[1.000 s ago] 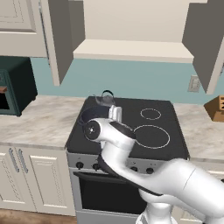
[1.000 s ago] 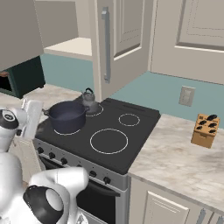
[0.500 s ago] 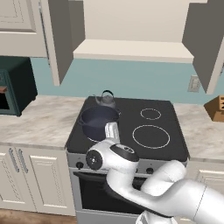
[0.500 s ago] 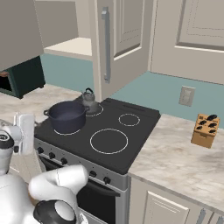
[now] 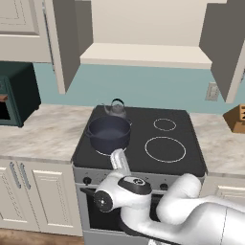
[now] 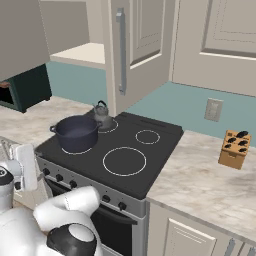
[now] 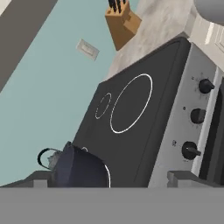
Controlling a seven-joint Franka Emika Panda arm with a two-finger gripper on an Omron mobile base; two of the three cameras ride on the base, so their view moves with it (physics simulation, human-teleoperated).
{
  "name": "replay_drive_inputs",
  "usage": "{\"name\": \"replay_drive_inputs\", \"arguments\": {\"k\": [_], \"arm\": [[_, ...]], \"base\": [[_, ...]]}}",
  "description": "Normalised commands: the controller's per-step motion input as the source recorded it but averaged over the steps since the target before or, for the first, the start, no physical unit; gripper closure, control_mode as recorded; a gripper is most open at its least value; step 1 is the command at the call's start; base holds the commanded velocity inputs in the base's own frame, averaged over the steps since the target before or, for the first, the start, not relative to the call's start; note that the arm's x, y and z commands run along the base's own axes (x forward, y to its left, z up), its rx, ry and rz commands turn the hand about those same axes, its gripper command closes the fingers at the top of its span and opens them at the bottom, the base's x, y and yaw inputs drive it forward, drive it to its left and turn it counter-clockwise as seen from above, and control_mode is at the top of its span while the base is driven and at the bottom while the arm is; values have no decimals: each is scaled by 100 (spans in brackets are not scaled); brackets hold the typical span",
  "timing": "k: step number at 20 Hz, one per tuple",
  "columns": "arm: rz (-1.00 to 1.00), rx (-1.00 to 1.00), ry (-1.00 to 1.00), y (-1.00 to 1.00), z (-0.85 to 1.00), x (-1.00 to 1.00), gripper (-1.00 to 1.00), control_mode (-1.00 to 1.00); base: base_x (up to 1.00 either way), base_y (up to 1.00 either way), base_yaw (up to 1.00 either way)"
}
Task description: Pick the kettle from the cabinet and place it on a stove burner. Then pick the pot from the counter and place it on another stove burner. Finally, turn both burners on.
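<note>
The small grey kettle (image 5: 115,109) (image 6: 101,112) (image 7: 49,159) stands on the rear left stove burner. In front of it the wide navy pot (image 5: 108,133) (image 6: 76,132) (image 7: 81,169) sits on the front left burner. The two right burners (image 5: 165,149) (image 6: 124,161) (image 7: 131,103) are bare white rings. My gripper (image 5: 118,157) (image 6: 25,165) (image 7: 110,183) hangs open at the stove's front left edge, just below the pot, holding nothing. The stove's knobs (image 7: 189,150) (image 6: 105,198) are close by it. Above, the cabinet (image 5: 143,55) (image 6: 85,52) has its doors open and a bare shelf.
A knife block (image 5: 237,118) (image 6: 235,149) (image 7: 122,19) stands on the counter (image 5: 43,134) (image 6: 200,180) right of the stove. A dark green oven (image 5: 14,93) (image 6: 25,87) sits at the far left. An open cabinet door (image 6: 135,45) hangs over the stove's back left.
My arm has dropped from beside the pot to below the cooktop's front edge, jaws still wide. Kettle and pot have stayed put.
</note>
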Motion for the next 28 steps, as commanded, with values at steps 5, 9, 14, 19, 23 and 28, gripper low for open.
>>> {"name": "replay_drive_inputs", "arguments": {"k": [5, 9, 14, 19, 23, 28], "arm": [[3, -12, 0, 32, -29, -3, -100, -100], [3, -14, 0, 12, -27, 0, -100, -100], [1, -8, 0, 21, -26, 1, -100, -100], [0, -4, 0, 31, -20, 8, -100, -100], [0, -9, 0, 12, -21, 0, -100, -100], [0, -9, 0, 4, -32, 2, -100, -100]], "base": [[0, 0, 0], [0, 0, 0], [0, 0, 0], [0, 0, 0], [0, 0, 0], [0, 0, 0]]}}
